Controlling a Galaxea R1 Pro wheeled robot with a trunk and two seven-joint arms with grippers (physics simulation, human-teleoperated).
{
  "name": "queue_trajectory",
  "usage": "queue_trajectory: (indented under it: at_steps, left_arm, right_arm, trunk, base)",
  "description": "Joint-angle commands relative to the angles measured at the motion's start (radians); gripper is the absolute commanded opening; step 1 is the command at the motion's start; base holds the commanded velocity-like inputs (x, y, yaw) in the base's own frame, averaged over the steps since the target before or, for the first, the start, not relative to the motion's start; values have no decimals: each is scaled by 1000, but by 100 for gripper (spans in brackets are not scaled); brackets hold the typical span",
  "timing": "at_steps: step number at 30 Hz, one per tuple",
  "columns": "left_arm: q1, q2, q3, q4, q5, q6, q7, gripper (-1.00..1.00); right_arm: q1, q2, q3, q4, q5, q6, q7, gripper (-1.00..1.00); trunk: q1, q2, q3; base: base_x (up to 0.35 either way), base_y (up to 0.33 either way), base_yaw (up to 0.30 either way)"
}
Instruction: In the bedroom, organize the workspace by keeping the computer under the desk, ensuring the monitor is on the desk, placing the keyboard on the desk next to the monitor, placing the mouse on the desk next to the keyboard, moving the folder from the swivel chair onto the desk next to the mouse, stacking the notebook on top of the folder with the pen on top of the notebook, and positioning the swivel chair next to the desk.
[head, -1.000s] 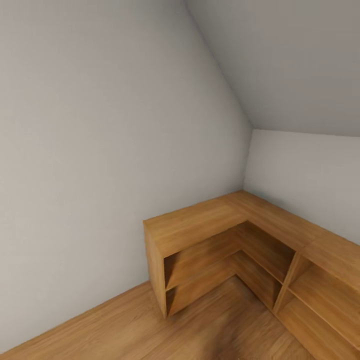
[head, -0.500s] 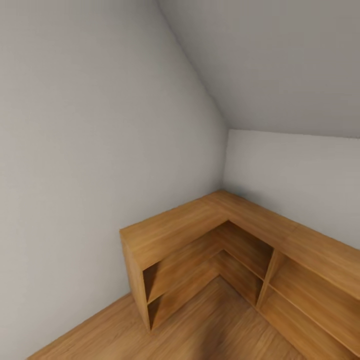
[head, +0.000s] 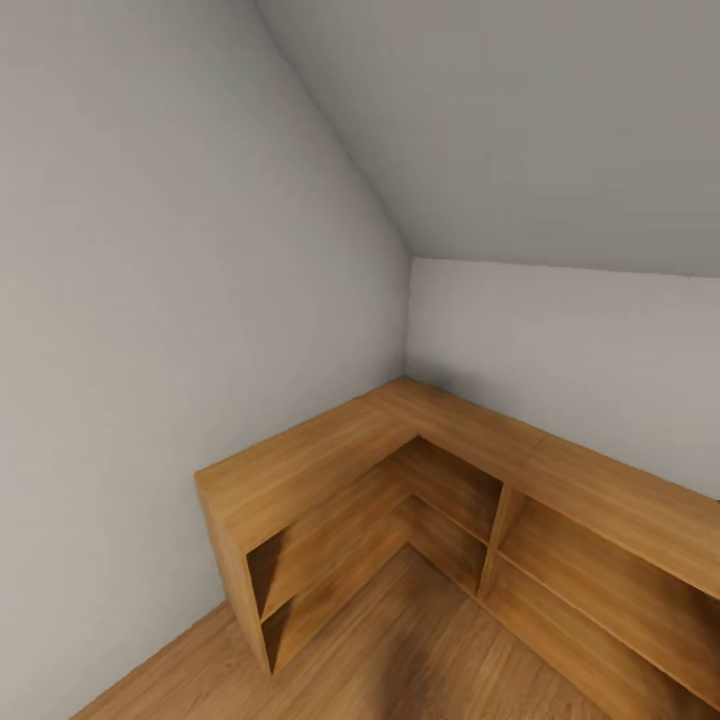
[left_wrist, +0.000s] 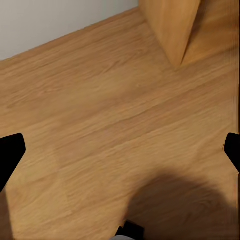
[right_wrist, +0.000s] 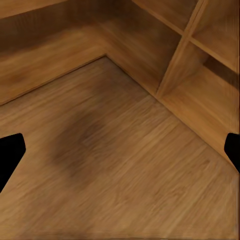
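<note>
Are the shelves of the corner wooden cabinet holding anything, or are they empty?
Empty, as far as visible: the open compartments of the wooden cabinet show only bare wood in the head view and right wrist view. Some recesses are shadowed, so small items there cannot be excluded.

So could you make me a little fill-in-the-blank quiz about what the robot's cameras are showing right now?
1. The low wooden shelving runs along two walls and meets in the room's ____.
2. The floor under the left end effector is made of ____ planks.
3. Above the shelving, the grey ceiling is ____ rather than flat.
4. The open compartments of the shelving hold ____.

Missing words: corner; wood; sloped; nothing
</note>
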Motion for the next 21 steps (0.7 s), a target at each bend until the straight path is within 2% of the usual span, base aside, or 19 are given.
queue_trajectory:
  at_steps: [1, 11, 21]
  left_arm:
    - [0, 1, -8, 0, 8, -3, 5, 100]
    - [0, 1, -8, 0, 8, -3, 5, 100]
    - [0, 2, -8, 0, 8, -1, 5, 100]
  right_arm:
    - [-1, 1, 9, 2, 0, -1, -8, 100]
    - [-1, 1, 9, 2, 0, 0, -8, 100]
    - [-1, 1, 9, 3, 0, -1, -9, 100]
  trunk:
    - [0, -1, -2]
    - [0, -1, -8]
    - [0, -1, -14]
  base:
    - [0, 0, -257]
    - [12, 0, -253]
    - [192, 0, -260]
